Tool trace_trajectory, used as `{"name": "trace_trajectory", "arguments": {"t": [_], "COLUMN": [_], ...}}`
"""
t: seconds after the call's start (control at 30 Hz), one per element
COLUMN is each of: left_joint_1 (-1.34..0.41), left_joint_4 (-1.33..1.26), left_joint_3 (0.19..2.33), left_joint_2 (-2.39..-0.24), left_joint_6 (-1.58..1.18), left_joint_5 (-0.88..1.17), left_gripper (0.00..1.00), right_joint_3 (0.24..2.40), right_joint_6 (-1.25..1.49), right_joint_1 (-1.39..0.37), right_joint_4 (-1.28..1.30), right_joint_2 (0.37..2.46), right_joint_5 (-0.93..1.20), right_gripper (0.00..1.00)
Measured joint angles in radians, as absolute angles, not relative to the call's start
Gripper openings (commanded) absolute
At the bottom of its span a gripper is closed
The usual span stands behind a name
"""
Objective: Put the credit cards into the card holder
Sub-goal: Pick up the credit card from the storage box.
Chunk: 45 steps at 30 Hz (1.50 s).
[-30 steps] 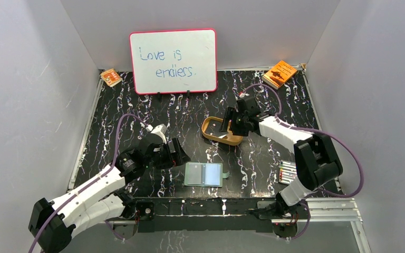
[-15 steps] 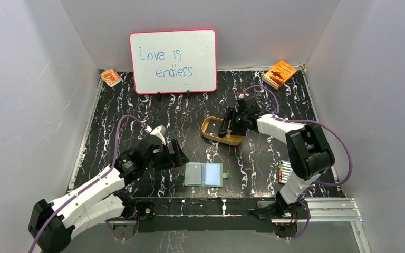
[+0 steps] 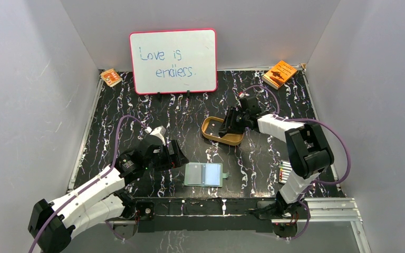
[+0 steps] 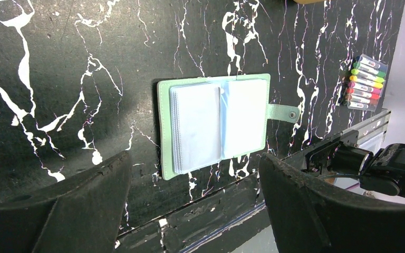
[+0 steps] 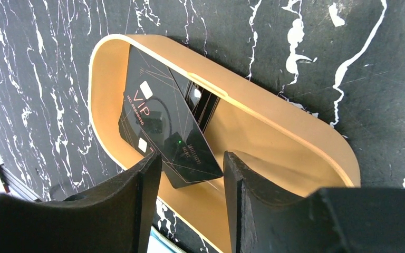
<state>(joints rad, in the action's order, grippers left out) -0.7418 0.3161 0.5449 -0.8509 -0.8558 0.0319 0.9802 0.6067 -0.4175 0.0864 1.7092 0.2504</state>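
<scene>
Top external view: black marbled table (image 3: 137,105), grey walls (image 3: 31,79), whiteboard (image 3: 173,60) at 12 o'clock; left gripper (image 3: 181,157) wide, right gripper (image 3: 227,126) narrow, empty, over cards (image 5: 158,132)

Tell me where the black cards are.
In the right wrist view, the credit cards lie in the tan oval tray mid-table, below the right claw.

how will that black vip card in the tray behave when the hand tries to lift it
The glossy black VIP card looks thin and flat, so probably stiff, light and slippery. It overlaps a second dark card inside the tan oval tray, so the open right hand may nudge both; it could slide rather than lift.
</scene>
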Motion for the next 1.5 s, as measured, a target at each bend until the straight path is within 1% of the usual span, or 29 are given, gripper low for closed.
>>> {"name": "trace_trajectory", "arguments": {"t": [0.3,0.37,0.47,0.73,0.87,0.93,1.07,1.13,1.33,1.5], "left_joint_1": [-0.742,-0.742,-0.742,-0.742,-0.742,-0.742,-0.742,-0.742,-0.742,-0.742], "left_joint_4": [0.319,0.319,0.319,0.319,0.319,0.319,0.319,0.319,0.319,0.319], "left_joint_3": [0.545,0.545,0.545,0.545,0.545,0.545,0.545,0.545,0.545,0.545], "left_joint_2": [-0.855,-0.858,-0.862,-0.863,-0.863,-0.865,-0.875,-0.875,-0.875,-0.875], "left_joint_6": [-0.856,-0.856,-0.856,-0.857,-0.856,-0.856,-0.856,-0.856,-0.856,-0.856], "left_joint_5": [0.030,0.029,0.028,0.026,0.026,0.026,0.026,0.026,0.026,0.025], "left_gripper": [0.86,0.85,0.85,0.85,0.85,0.85,0.85,0.85,0.85,0.85], "right_joint_3": [0.963,0.957,0.949,0.936,0.931,0.931,0.920,0.918,0.918,0.918], "right_joint_6": [0.608,0.608,0.610,0.618,0.624,0.624,0.624,0.626,0.627,0.633], "right_joint_1": [-0.411,-0.409,-0.406,-0.399,-0.393,-0.392,-0.390,-0.388,-0.386,-0.382], "right_joint_4": [0.075,0.071,0.072,0.059,0.048,0.044,0.032,0.027,0.015,-0.001], "right_joint_2": [1.722,1.725,1.729,1.739,1.738,1.738,1.738,1.736,1.736,1.736], "right_joint_5": [0.273,0.277,0.284,0.293,0.302,0.308,0.314,0.326,0.347,0.368], "right_gripper": [0.53,0.52,0.48,0.33,0.29,0.33,0.46,0.49,0.50,0.42]}}
